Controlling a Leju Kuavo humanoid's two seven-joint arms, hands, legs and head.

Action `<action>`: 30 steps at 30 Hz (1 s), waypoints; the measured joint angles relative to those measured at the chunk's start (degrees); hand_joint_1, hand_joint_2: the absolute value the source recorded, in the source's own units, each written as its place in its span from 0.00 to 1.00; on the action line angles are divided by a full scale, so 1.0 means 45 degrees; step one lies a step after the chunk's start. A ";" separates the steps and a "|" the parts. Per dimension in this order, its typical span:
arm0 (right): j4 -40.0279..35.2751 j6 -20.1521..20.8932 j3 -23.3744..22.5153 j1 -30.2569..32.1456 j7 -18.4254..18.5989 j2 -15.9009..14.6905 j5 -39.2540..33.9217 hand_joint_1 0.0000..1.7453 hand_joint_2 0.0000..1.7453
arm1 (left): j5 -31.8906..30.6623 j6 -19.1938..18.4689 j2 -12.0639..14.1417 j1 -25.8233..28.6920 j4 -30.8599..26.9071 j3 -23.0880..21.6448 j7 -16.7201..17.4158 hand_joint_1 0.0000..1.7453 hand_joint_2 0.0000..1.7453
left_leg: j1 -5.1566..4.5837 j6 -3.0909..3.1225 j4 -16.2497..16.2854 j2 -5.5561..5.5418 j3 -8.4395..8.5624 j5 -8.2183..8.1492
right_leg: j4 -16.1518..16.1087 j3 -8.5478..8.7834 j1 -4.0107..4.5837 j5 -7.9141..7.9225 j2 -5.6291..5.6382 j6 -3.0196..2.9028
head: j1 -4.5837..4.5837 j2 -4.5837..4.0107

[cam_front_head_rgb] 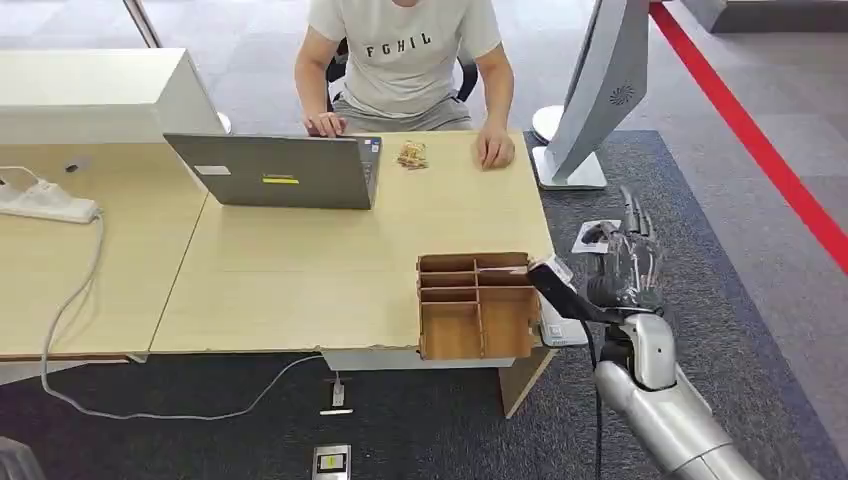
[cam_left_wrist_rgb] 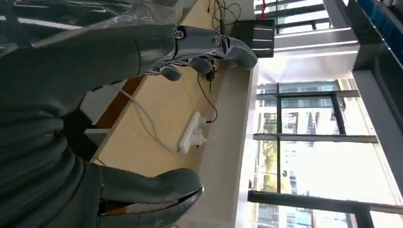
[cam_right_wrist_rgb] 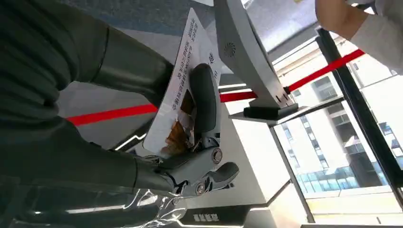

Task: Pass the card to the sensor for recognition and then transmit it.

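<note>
My right hand [cam_front_head_rgb: 628,265] is raised just off the table's right edge and pinches a white printed card [cam_front_head_rgb: 596,236] between thumb and fingers. The right wrist view shows the card [cam_right_wrist_rgb: 183,83] up close, with a finger [cam_right_wrist_rgb: 203,102] pressed across its face. A black sensor head [cam_front_head_rgb: 553,284] on a white base [cam_front_head_rgb: 558,332] stands at the table's front right corner, just left of and below the hand. The card is a little above and to the right of the sensor, apart from it. My left hand [cam_left_wrist_rgb: 71,118] has its fingers [cam_left_wrist_rgb: 209,47] spread and holds nothing.
A wooden divided box [cam_front_head_rgb: 474,305] sits beside the sensor. A person in a white shirt [cam_front_head_rgb: 405,50] sits across the table at a grey laptop [cam_front_head_rgb: 285,172]. A grey stand [cam_front_head_rgb: 598,90] rises at the far right. A power strip [cam_front_head_rgb: 45,203] with its cable lies at the left.
</note>
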 joint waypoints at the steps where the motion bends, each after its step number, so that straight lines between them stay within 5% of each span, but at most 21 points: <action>1: 0.0233 -0.0010 0.0098 -0.0040 0.0000 0.0039 -0.0015 1.00 1.00 | 0.0005 0.0000 0.0000 0.0000 0.0015 0.0005 0.0000 0.00 1.00 | 0.0000 0.0000 0.0000 0.0001 0.0000 0.0000 | 0.0000 0.0000 0.0000 0.0000 0.0000 0.0000 | 0.0000 0.0000; 13: 0.3313 -0.0229 0.0681 -0.0510 -0.0092 0.0204 -0.0073 1.00 1.00 | -0.1083 0.0000 0.0000 0.0303 0.0170 -0.0112 0.0510 0.00 1.00 | -0.0005 0.0001 0.0002 0.0004 0.0003 0.0000 | -0.0007 -0.0004 -0.0005 -0.0001 0.0000 0.0002 | 0.0000 0.0000; 23: 0.4310 -0.0238 0.0676 -0.0571 -0.0136 0.0214 0.0019 1.00 1.00 | -0.1161 0.0000 0.0000 0.0400 0.0321 -0.0233 0.0675 0.00 1.00 | -0.0004 0.0001 0.0002 0.0005 0.0002 0.0000 | -0.0005 -0.0006 -0.0004 -0.0001 0.0001 0.0001 | 0.0000 0.0000; 30: 0.4770 -0.0233 0.0749 -0.0647 -0.0223 0.0219 -0.0413 1.00 1.00 | -0.1370 0.0000 0.0000 0.0399 0.0413 -0.0262 0.1447 0.00 1.00 | -0.0005 0.0001 0.0002 0.0005 0.0002 0.0000 | -0.0006 -0.0005 -0.0004 0.0000 0.0001 0.0001 | 0.0000 0.0000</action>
